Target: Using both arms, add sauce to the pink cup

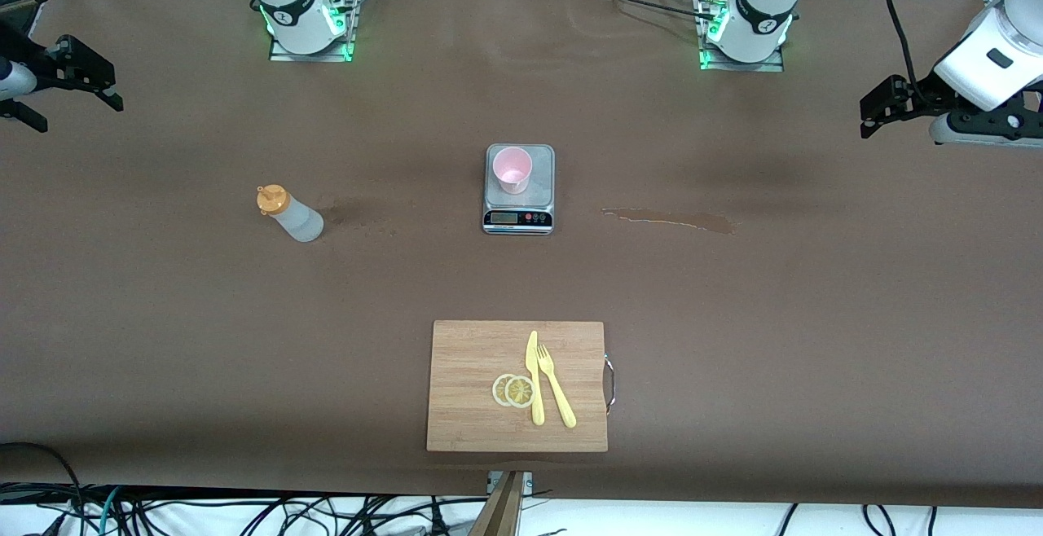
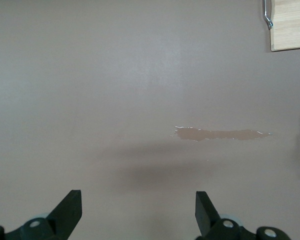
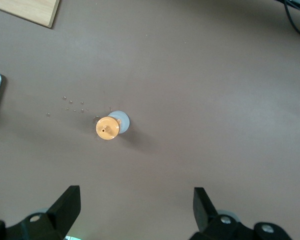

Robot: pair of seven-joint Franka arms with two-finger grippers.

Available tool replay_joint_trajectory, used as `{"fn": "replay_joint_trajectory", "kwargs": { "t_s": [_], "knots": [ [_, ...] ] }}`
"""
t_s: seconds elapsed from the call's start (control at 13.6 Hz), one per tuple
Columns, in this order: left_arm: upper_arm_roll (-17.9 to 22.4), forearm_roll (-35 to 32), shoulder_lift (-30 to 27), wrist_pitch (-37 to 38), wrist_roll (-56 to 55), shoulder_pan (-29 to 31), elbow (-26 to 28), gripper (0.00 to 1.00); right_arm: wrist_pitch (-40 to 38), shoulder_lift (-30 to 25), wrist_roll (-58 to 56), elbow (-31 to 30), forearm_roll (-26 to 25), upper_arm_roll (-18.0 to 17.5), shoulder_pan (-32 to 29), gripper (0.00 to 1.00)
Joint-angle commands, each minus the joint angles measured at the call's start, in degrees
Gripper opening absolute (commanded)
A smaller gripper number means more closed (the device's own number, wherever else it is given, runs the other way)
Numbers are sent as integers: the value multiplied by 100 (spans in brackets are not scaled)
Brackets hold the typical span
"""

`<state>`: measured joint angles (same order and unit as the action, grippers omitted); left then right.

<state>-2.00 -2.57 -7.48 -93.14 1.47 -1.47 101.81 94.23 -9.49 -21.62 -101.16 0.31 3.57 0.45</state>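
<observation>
The sauce bottle [image 1: 287, 214], whitish with an orange cap, stands upright on the table toward the right arm's end. It also shows from above in the right wrist view [image 3: 110, 126]. The pink cup [image 1: 512, 169] stands upright on a small kitchen scale [image 1: 519, 218] at the table's middle. My right gripper [image 1: 102, 80] hangs open and empty in the air at the right arm's end of the table; its fingers [image 3: 67, 202] stand wide apart. My left gripper [image 1: 870, 112] hangs open and empty over the left arm's end; its fingers [image 2: 70, 205] are wide apart over bare table.
A wooden cutting board [image 1: 473, 381] with two lemon slices, a yellow knife and a fork lies nearer the front camera than the scale. A pale streak [image 1: 672, 218] marks the table between the scale and the left arm's end; it shows in the left wrist view [image 2: 220, 134].
</observation>
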Motion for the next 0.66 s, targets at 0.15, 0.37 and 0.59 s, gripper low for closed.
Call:
{"fn": "replay_joint_trajectory", "kwargs": {
  "t_s": [0.15,0.37,0.59],
  "knots": [
    [-55,-68,-87,146,99,15,76,100,-432,-97,1254,97,118,-5,25,100],
    [-37,203,-8,191,99,15,-38,100,-432,-141,1108,79,171,-84,16,100],
    [-37,213,19,191,99,15,-83,100,-440,-281,1248,-18,136,-120,16,100]
  ]
}}
